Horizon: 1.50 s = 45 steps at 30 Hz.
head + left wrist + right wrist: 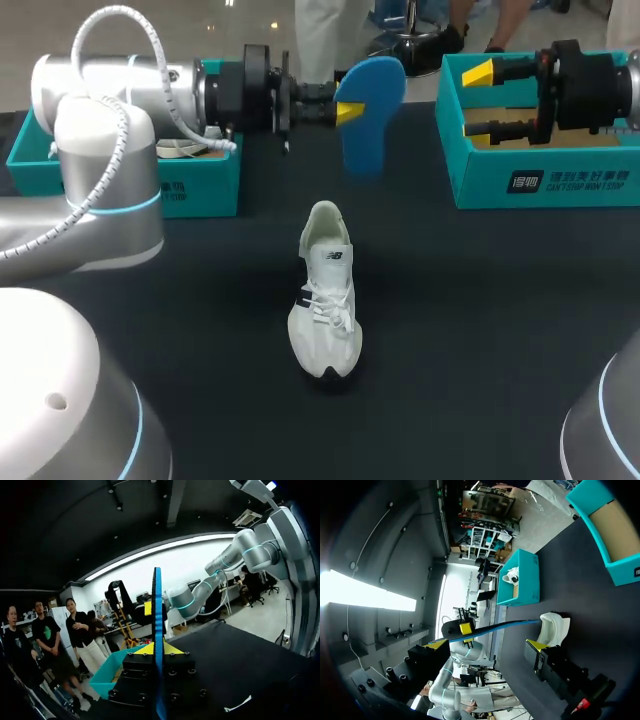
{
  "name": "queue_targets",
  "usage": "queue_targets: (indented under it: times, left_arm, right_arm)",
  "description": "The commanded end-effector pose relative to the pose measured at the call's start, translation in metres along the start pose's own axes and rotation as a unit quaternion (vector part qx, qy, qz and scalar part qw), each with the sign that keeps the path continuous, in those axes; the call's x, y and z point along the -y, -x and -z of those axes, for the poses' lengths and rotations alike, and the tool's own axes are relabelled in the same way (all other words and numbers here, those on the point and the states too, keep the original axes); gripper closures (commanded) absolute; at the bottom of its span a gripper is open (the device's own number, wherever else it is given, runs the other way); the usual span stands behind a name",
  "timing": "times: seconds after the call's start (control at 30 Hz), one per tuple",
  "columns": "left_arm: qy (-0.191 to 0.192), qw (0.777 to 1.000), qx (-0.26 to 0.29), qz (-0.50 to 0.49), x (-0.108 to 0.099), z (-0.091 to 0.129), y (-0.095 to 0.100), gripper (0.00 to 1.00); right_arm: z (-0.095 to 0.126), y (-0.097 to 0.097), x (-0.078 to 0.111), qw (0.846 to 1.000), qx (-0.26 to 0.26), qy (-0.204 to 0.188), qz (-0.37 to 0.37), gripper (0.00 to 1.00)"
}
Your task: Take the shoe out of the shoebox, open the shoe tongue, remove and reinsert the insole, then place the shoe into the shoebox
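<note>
Left teal box (190,190) sits at the desk's (480,320) far left, a white shoe inside. Left pincer (352,108) is clamped on the blue insole (372,100) and holds it clear above the desk, probably ready for reinserting. Shoe (326,290) stands mid-desk, toe toward the robot, collar open, nothing blocking it. Right pincer (478,100) hangs with fingers apart, holding nothing, over the right teal box (540,185).
</note>
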<state>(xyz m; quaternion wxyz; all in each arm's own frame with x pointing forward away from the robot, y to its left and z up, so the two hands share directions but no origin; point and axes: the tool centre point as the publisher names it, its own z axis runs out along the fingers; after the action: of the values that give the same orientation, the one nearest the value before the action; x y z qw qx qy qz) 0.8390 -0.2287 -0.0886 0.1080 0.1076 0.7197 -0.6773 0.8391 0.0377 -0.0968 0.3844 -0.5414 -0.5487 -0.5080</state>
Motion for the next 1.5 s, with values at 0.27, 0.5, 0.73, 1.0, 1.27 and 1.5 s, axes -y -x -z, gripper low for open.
queue_targets:
  times: [0.27,0.5,0.73,1.0,1.27,1.5]
  left_arm:
    - [0.032,0.921,-0.015,0.389,-0.0012,0.0078,0.0031,1.0]
    - [-0.013,0.861,-0.03,0.507,0.0011,0.0075,0.0005,1.0]
    - [-0.045,0.821,-0.046,0.567,0.0043,0.0067,-0.0004,1.0]
    - [-0.045,0.821,-0.046,0.567,0.0043,0.0067,-0.0004,1.0]
    - [-0.039,0.78,-0.04,0.624,0.0017,0.0029,-0.0018,1.0]
    - [-0.048,0.748,-0.055,0.66,-0.0038,-0.0004,-0.0033,1.0]
  right_arm:
    - [-0.0011,-0.0002,-0.0004,1.0,0.001,0.0,-0.001,0.0]
    - [-0.0011,-0.0002,-0.0004,1.0,0.001,0.0,-0.001,0.0]
    - [-0.0011,-0.0002,-0.0004,1.0,0.001,0.0,-0.001,0.0]
    - [-0.0011,-0.0002,-0.0004,1.0,0.001,0.0,-0.001,0.0]
    - [-0.0011,-0.0002,-0.0004,1.0,0.001,0.0,-0.001,0.0]
    - [-0.0011,-0.0002,-0.0004,1.0,0.001,0.0,-0.001,0.0]
